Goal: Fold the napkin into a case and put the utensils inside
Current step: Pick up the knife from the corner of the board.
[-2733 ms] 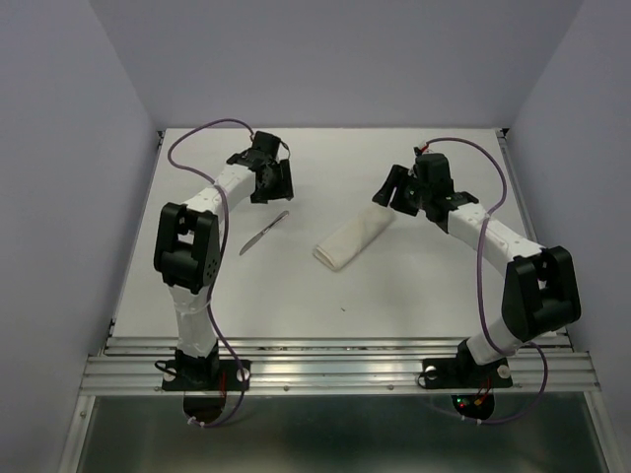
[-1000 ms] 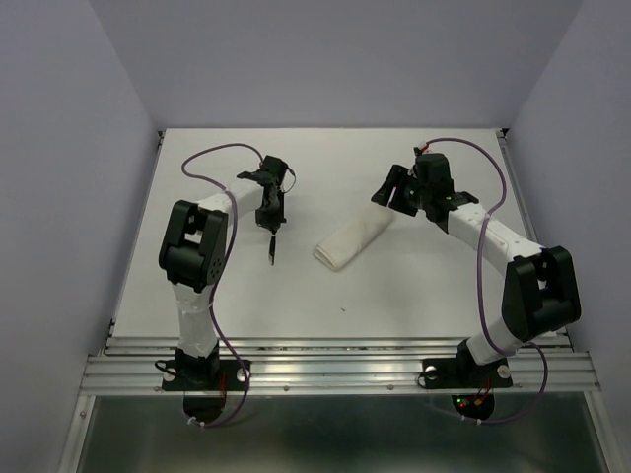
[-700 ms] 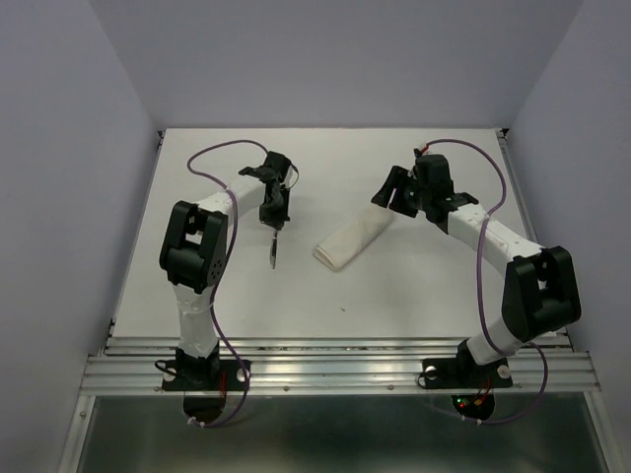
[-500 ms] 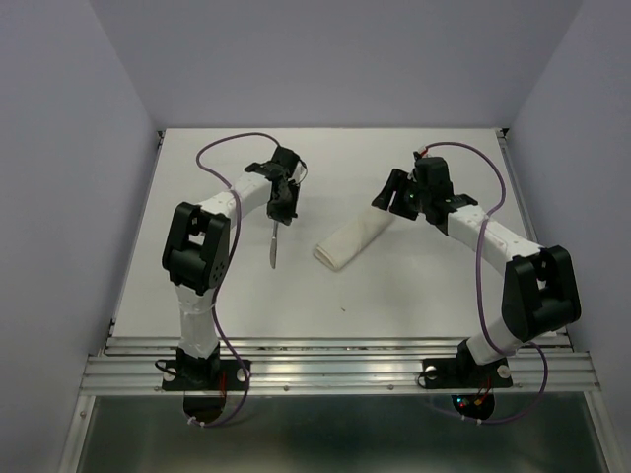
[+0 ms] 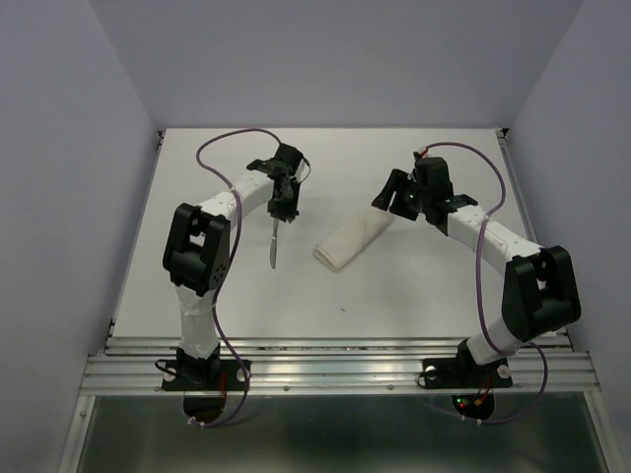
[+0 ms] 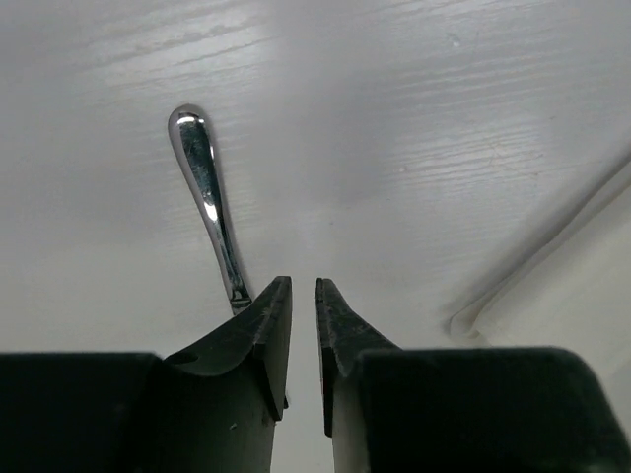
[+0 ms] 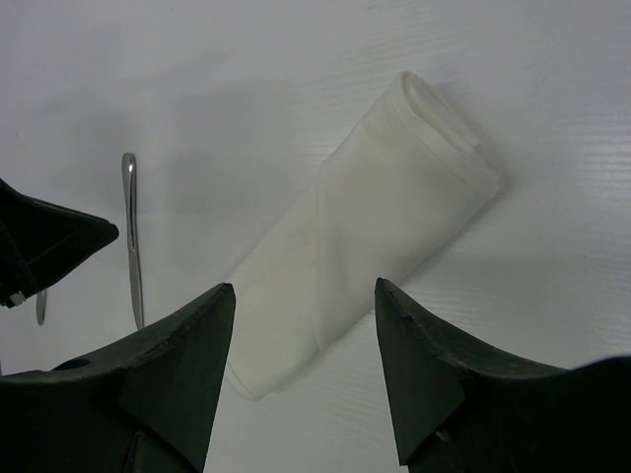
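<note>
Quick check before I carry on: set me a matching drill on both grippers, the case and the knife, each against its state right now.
Things:
1. left gripper
2. right gripper
3. case
4. knife

States:
a. white, lying flat
b. wide open
c. silver, lying loose on the table
d. just open, with nothing between its fingers

Pairs: 1-d, 2-b, 3-a, 4-c
</note>
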Available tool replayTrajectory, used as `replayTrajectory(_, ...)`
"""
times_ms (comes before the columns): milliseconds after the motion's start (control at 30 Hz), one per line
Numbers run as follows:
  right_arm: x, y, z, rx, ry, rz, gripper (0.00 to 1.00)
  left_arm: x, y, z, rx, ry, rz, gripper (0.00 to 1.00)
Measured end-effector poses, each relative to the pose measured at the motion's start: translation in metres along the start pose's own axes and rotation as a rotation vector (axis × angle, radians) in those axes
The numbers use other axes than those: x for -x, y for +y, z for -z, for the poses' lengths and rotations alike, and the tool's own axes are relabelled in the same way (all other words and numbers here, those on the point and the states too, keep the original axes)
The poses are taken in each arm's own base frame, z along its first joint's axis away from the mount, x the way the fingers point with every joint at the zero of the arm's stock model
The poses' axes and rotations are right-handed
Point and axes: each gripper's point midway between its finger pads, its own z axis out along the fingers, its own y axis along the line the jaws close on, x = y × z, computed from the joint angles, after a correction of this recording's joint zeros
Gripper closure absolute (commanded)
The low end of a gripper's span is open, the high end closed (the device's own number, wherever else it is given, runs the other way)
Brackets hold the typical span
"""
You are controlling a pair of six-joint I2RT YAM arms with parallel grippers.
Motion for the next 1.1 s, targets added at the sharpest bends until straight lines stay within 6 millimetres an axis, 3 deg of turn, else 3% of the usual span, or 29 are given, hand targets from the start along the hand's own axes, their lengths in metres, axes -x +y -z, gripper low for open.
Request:
replayTrajectory(133,-0.002,-0.001,0.000,-0.003,0.004,-0.001,0.36,-0.010,0.014,-0.005,0.029,0.029,0.040,0.53)
replayTrajectory(233,-0.002,-0.001,0.000,-0.003,0.004,-0.001,0.36,-0.015,0.025,-0.007,0.054,0.046,0.063,0.49)
replayTrajectory(533,-0.002,-0.001,0.000,-0.002,0.004,-0.001,0.36,-0.025,0.046,-0.011,0.096,0.077,0.099,0.49)
replayTrajectory(867,-0.002,-0.001,0.000,-0.002,0.005,-0.001,0.35,-0.027,0.045,-0.013,0.085,0.083,0.099,0.49)
replayTrajectory(1100,-0.002,-0.001,0.000,0.000,0.006,-0.002,0.35,-0.037,0.046,-0.025,0.092,0.127,0.097,0.49)
